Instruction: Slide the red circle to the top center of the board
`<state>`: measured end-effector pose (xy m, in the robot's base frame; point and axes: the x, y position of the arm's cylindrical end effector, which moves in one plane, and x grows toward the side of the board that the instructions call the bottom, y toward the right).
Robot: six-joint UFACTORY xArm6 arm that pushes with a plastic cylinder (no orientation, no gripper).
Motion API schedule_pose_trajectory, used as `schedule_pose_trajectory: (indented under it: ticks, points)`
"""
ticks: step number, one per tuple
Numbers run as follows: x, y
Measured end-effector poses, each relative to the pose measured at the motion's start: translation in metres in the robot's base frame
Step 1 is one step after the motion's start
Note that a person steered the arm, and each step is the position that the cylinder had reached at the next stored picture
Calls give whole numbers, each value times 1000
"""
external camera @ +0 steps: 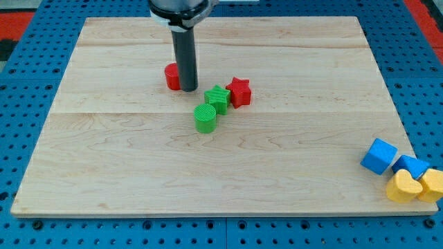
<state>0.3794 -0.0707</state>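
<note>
1. Nearest, at the frame's lower right corner, two yellow blocks sit at the board's edge: a yellow heart (403, 187) and a second yellow block (433, 184) cut off by the frame's right border, so I cannot tell its shape.
2. Just above them are a blue cube (378, 155) and another blue block (412, 166), partly hidden behind the yellow ones; its shape is hard to make out.
3. The surface is a pale wooden board (138, 173) made of wide planks, lying on a blue pegboard table (41, 28) with rows of holes. A strip of red shows in the frame's upper corners.
4. Near the board's centre stands a green cylinder (205, 118), touching a green star (217, 98) just above and to its right. A red star (239, 92) touches the green star's right side.
5. Farther up, the red circle (172, 77) lies left of centre in the frame's upper half, well below the board's top edge. My rod covers its right part.
6. I have no jaws to open or close. My tip (189, 90) rests on the board against the red circle's right side, up and left of the green star.
</note>
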Motion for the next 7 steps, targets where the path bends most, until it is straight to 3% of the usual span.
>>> schedule_pose_trajectory:
  ticks: [3,4,7]
  points:
    - [-19,-136]
    - [-44,-135]
    - [-48,-119]
